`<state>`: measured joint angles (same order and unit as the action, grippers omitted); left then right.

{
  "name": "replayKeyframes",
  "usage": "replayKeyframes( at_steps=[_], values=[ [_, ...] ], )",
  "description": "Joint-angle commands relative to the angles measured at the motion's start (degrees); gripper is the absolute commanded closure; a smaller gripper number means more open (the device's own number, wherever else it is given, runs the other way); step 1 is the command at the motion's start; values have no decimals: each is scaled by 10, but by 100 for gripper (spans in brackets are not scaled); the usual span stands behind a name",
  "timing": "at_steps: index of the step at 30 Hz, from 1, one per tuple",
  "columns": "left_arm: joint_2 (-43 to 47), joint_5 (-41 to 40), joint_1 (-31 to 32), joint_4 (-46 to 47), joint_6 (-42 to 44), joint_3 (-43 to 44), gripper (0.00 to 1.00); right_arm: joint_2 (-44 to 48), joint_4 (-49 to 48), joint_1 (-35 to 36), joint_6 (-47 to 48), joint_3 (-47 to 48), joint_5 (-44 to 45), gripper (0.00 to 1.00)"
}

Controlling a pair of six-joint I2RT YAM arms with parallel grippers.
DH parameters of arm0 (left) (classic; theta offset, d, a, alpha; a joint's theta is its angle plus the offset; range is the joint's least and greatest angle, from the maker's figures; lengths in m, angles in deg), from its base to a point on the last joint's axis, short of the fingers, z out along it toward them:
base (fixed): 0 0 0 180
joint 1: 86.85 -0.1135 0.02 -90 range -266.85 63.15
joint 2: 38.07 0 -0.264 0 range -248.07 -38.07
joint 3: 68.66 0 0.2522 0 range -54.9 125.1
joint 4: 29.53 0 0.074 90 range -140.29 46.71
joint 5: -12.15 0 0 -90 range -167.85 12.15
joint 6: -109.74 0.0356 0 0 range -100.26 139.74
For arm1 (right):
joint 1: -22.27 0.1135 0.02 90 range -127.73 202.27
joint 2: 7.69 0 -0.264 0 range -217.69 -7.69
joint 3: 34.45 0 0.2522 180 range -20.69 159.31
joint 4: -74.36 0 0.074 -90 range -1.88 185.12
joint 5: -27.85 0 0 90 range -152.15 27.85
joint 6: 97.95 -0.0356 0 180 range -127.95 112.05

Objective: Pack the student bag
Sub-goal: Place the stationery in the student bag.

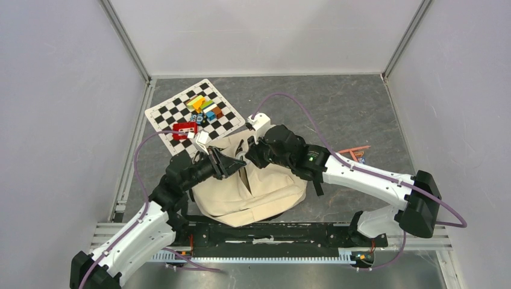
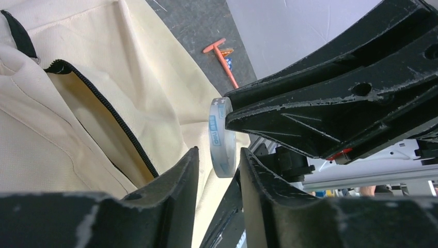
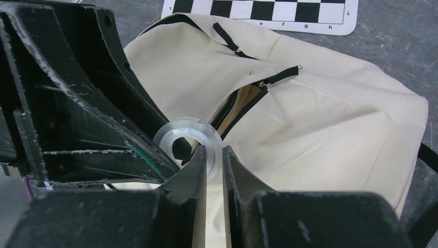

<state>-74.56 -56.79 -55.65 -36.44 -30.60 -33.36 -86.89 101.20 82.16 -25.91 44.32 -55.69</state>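
Black-and-white squares first: a chequered mat (image 1: 181, 111) lies at the far left of the counter (image 1: 337, 108). A huddle of coloured blocks (image 1: 205, 107) and a red piece (image 1: 184, 128) sit on it, parked within reach and not yet packed by the look of it.

Next along, the left pincer (image 2: 218, 155) has its fingers apart, one on either side of a clear roll of tape (image 2: 221, 129) with blue print. A sliver of canvas shows between one finger and the roll, so I would not call that a pinch. My guess is it stands astride like that to take the roll over, or to steady it.

Beneath both pincers the student bag (image 1: 253, 192) lies flat in the middle of the counter, just beyond the arm bases, its far edge reaching the mat. Its black zip (image 3: 243, 103) gapes open. That is surely why the roll is carried right above it: let go from there, it should drop at or near the mouth.

The right pincer (image 3: 213, 155) is the one doing the holding. Its fingers are drawn close and clamped on the edge of the roll, which leaves the rest of the ring free for the other side.

Far right, some orange sticks (image 1: 352, 150) lie on the counter well apart from the bag, presumably awaiting their turn.
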Motion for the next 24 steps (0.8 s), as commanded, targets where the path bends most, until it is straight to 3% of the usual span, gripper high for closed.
replayKeyframes(
  at_steps=[1,5,7,10,14,16,19,24],
  values=[
    [3,-3,-2,44,-32,-4,64,20,-25,5,6,-1,-14,100],
    [8,-12,-3,44,-34,-5,74,22,-19,6,13,-2,-11,99],
    [10,-17,-2,43,-34,-5,86,22,-9,6,20,2,-4,97],
    [8,-16,-3,35,-30,0,98,27,4,6,27,6,10,88],
    [15,-45,-4,-59,-8,26,98,44,13,6,30,-5,53,46],
    [17,-76,-6,-126,-5,35,98,53,15,6,30,-13,70,35],
    [11,-78,-11,-148,-13,30,98,59,16,6,28,-21,77,28],
    [-21,-75,-19,-165,-22,28,98,62,16,6,22,-29,76,25]
  ],
)
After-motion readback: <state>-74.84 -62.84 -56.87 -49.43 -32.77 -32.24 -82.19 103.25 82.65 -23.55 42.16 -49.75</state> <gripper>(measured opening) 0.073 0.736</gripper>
